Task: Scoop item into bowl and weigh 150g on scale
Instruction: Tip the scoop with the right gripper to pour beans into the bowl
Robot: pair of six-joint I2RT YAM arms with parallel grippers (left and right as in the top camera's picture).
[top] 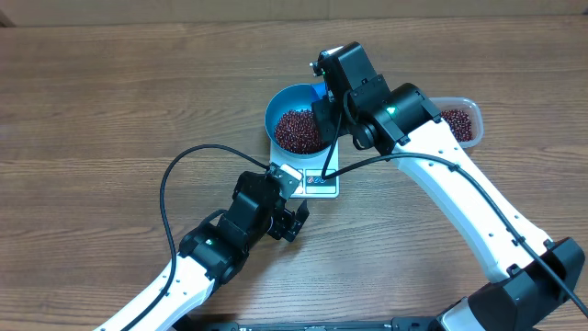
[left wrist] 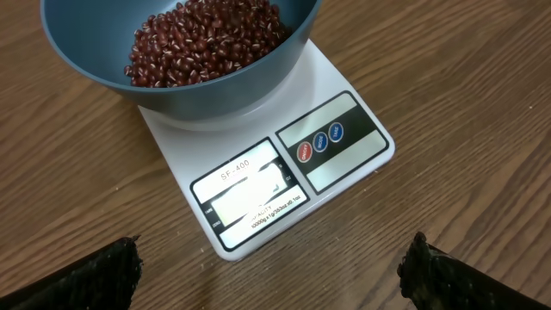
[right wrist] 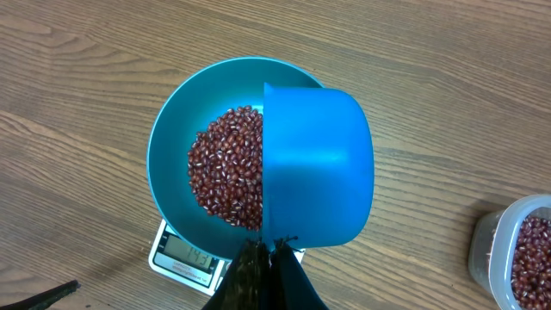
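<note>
Closest in, the left gripper hangs low over the wooden table with its claw released, fingers spread wide and nothing between them. It sits just short of the front edge of the white kitchen scale and does not touch it.

On the scale's near edge are the display, washed out by glare in the left wrist view, and beside it a dark panel with three round buttons, one red and two blue. From the right wrist the display shows digits, but they are too small to read for certain.

Sitting on the scale is the deep blue bowl, wider than the platform beneath it. Inside lies a loose heap of red-brown beans, well below the rim.

Over the bowl, the right gripper is clenched tight on the handle end of a blue scoop. The scoop hangs above the bowl's right half in the wrist view, its smooth outer side facing the camera, so its inside is hidden.

Farthest out, well apart on the right, stands the clear plastic tub, with more of the same beans inside.
</note>
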